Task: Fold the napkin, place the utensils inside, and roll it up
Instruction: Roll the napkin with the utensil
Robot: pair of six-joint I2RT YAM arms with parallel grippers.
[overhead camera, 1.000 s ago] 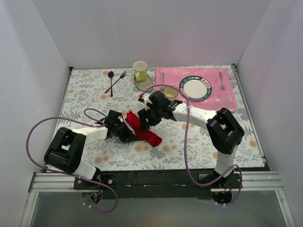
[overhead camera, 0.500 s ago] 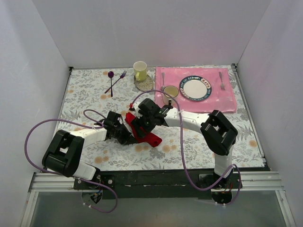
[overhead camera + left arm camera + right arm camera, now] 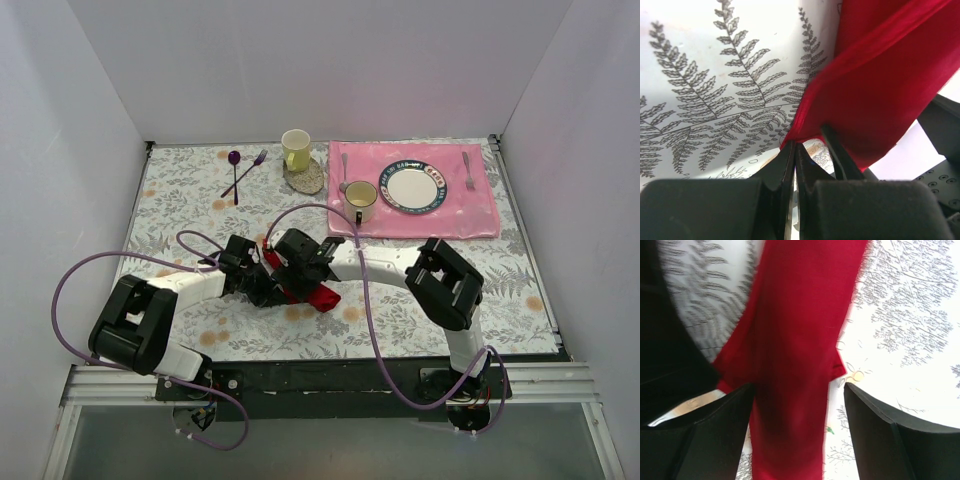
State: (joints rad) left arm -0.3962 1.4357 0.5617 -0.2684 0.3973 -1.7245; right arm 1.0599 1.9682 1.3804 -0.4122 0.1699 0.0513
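**Status.** The napkin [image 3: 322,296] lies on the counter [image 3: 180,205] just ahead of the arm bases. It is gathered into a narrow red band or loose roll that runs diagonally between the two hands. The number of layers cannot be told.

**Left hand.** The left hand [image 3: 794,150] is fully closed. Its jaws meet on a corner of the cloth, low against the counter. Only a small tuck of fabric sits in the pinch.

**Right hand.** The right hand [image 3: 797,390] is spread wide and holds nothing. It hangs over the band with one jaw on each side. The cloth reaches one jaw and stands clear of the other.

**Fork.** A purple fork lies beside the purple spoon, and a silver fork lies on the pink placemat. Whether another lies inside the cloth is not confirmed.

**Hazards.**
1. Slip at the pinch. The left hand grips very little fabric, so any pull along the band by the right hand is likely to drag the corner free and let the fold relax.
2. Bunching. If the right hand closes across the band instead of along it, the soft cloth will probably crumple and the roll will lose its shape.
3. Loss of a fork. If another fork is inside, lifting or tilting one end of a loose roll may let it slide out.
4. Contact between hands. Both hands work close together over the same short length of cloth, so a small misplacement could bring them into collision.
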